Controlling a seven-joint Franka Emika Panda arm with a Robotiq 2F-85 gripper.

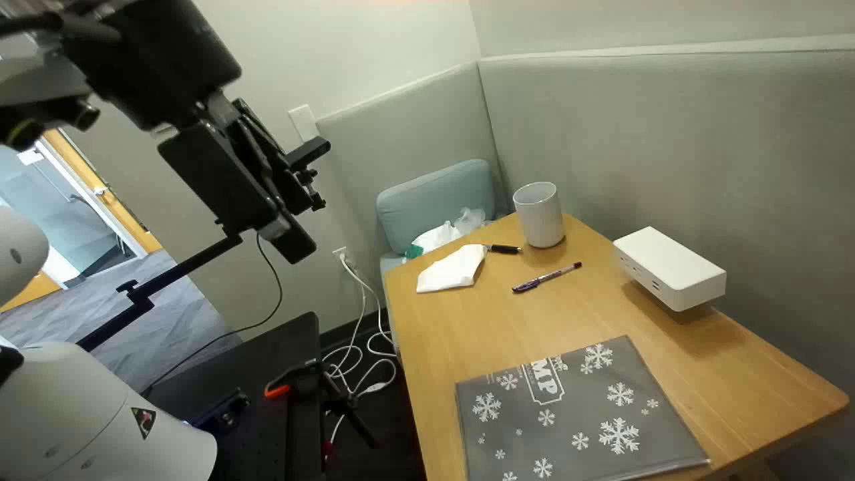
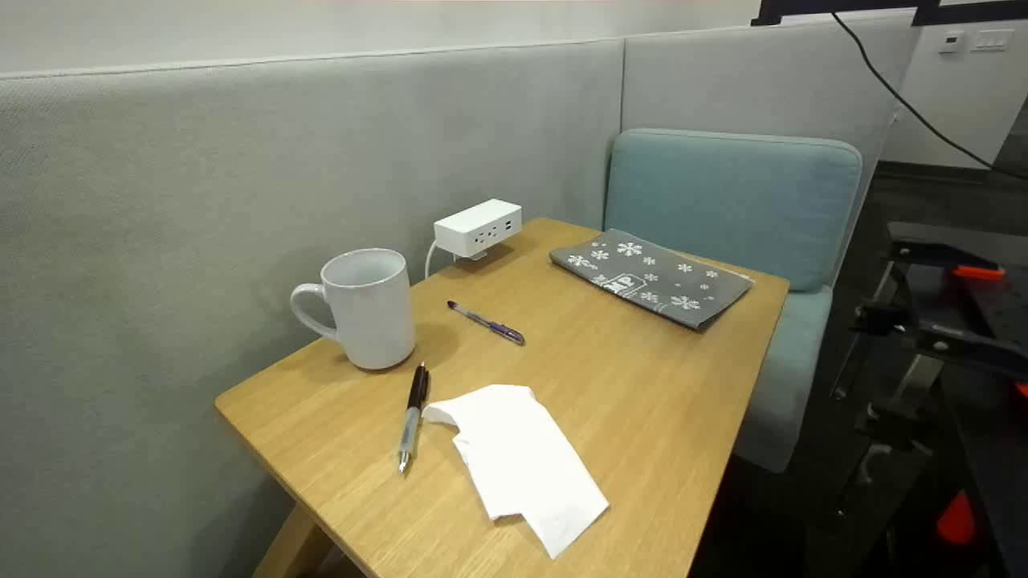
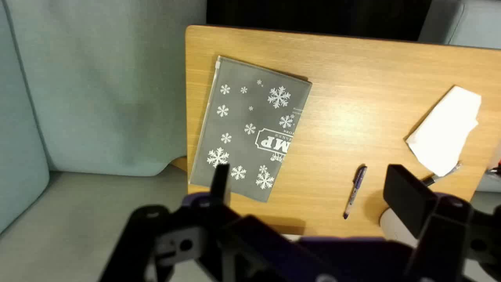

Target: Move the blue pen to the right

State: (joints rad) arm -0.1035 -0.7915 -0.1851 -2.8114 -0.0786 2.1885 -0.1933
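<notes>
Wrist view: hand (image 3: 309,179) released, jaws wide apart, well clear of the table (image 3: 352,74). Blue pen (image 3: 354,192) lies flat on the table, between the white mug (image 2: 374,313) and the grey snowflake pouch (image 2: 654,277) in both exterior views. A black-and-grey pen (image 2: 413,419) lies just beside a white napkin (image 2: 522,461); the white box (image 2: 477,228) sits at the table's edge.
</notes>
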